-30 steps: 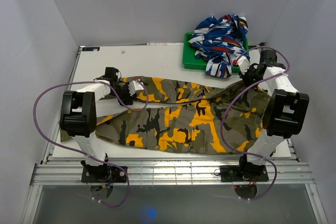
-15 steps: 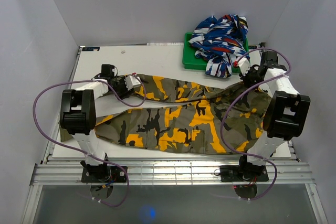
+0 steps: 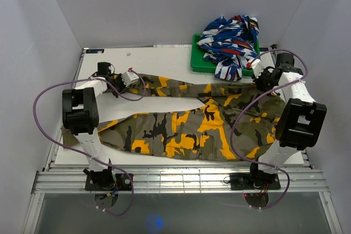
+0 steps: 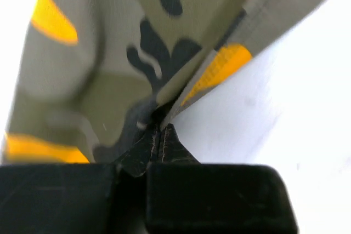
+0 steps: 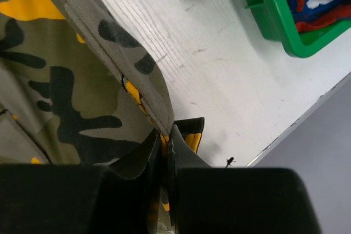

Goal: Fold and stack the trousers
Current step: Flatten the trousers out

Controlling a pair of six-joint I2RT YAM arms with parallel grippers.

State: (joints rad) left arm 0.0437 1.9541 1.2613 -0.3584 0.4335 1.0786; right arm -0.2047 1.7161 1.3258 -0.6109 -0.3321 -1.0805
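Soft and floppy (they will likely sag between 2 grips), the trousers (image 3: 186,127) lie spread across the counter (image 3: 159,58), best held at seamed edges, where the left jaws and right jaws each pinch the cloth.

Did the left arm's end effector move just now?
Yes. The left end effector slid toward the far edge of the table, pulling the trousers along.

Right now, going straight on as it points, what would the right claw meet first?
The camouflage-print cloth trousers the right claw grips, then probably bare white tabletop; the green plastic tray lies aside.
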